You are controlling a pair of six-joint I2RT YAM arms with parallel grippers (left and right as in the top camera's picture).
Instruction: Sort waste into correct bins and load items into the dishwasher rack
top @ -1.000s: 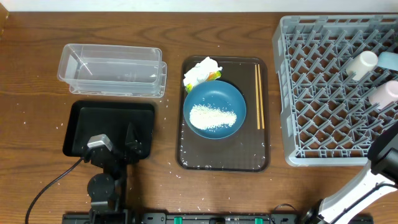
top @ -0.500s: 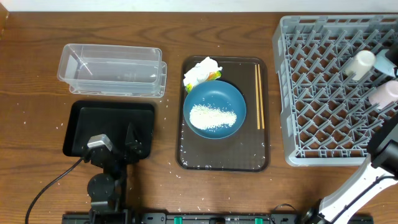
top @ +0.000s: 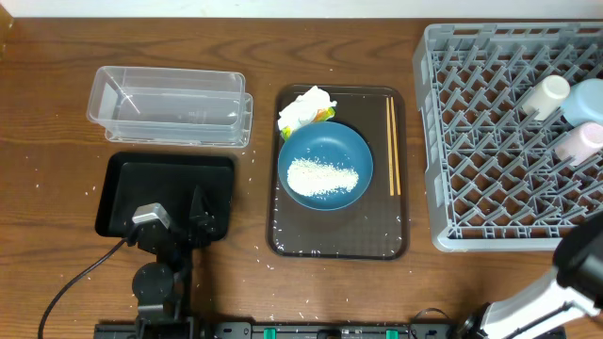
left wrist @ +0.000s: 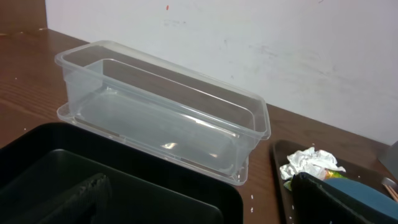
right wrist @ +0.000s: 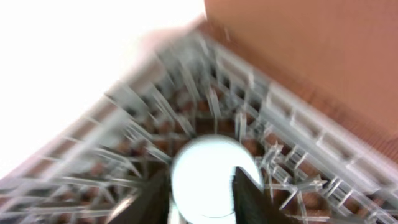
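1. Left gripper (left wrist: pixel 199 190): fingers spread wide. It hangs over the near edge of the black tray (top: pixel 122 193), with bare tray floor under it.
2. Right gripper (right wrist: pixel 202 186): the wrist view is badly motion-blurred. The fingers are parted either side of a pale round thing (right wrist: pixel 208 158) down in the dishwasher rack (top: pixel 480 141). Can't tell whether they pinch it or just straddle it.
3. Overhead shows the right arm (top: pixel 579 268), at the lower right corner just outside the rack's near wall.
4. The rack is at the right of the table (top: pixel 47 141), its right edge cut by the frame. The white cup (top: pixel 546 96), small pale blue bowl (top: pixel 590 99) and pink cup (top: pixel 579 141) bunch at its right side. The lattice to their left and towards the near wall is open.
5. A narrow strip of table runs between the rack's left wall and the brown tray (top: pixel 334 235).
6. The dark blue bowl (top: pixel 353 146) is on the brown tray with a rice pile (top: pixel 322 177) inside. Its rim is tight to the tray's left rim.
7. The chopsticks (top: pixel 392 146) lie side by side just inside the tray's right rim, apart from the bowl.
8. The crumpled napkin (top: pixel 303 105) and snack wrapper (top: pixel 323 116) are in the tray's far-left corner, against the bowl's far rim.
9. The clear tub (top: pixel 170 102) is just beyond the black tray with a thin gap between them. There is wide table to the left of both.
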